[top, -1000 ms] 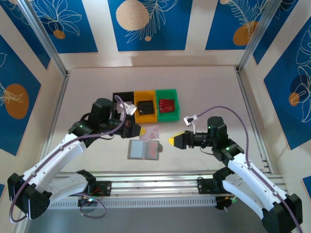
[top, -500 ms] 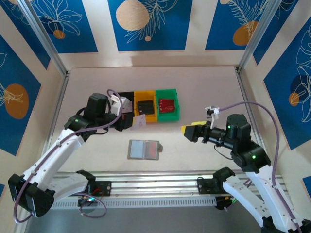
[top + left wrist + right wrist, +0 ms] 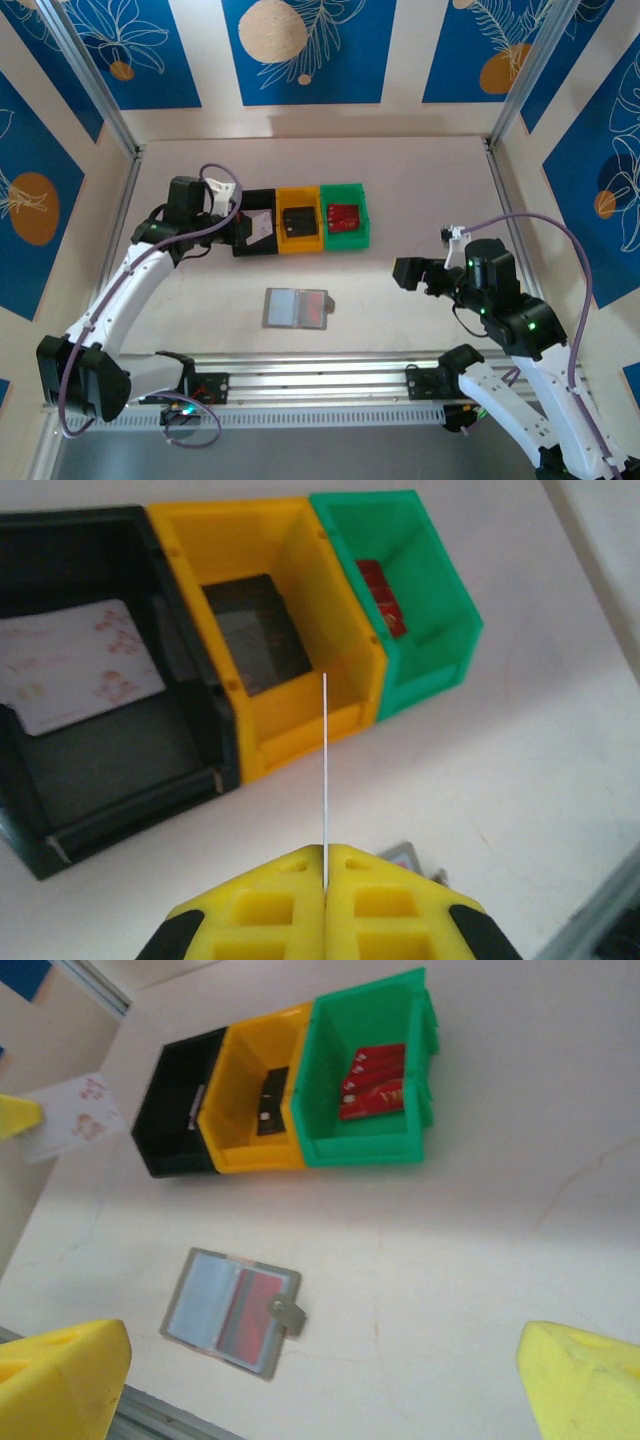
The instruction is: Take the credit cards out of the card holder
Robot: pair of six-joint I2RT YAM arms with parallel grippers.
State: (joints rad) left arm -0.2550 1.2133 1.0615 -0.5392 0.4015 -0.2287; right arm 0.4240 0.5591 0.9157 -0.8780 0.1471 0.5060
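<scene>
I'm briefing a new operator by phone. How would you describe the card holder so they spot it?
On the table stands a row of bins, the yellow bin in its middle. Just nearer the arms' bases lies the card holder: unlike them, flat, grey, opened out, a red card showing inside.

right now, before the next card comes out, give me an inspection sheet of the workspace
surface: pale table, no spills seen
job's things: card holder lies open and flat with a red card in it; pale card held up beside the black bin
clutter: black bin holds a patterned card, yellow bin a dark card, green bin red cards
grippers: left gripper shut on the pale card; right gripper open, holding nothing
cables: purple cable loops over each arm, off the table
surroundings: blue leaf-print wall panels; metal rail at the near edge
</scene>
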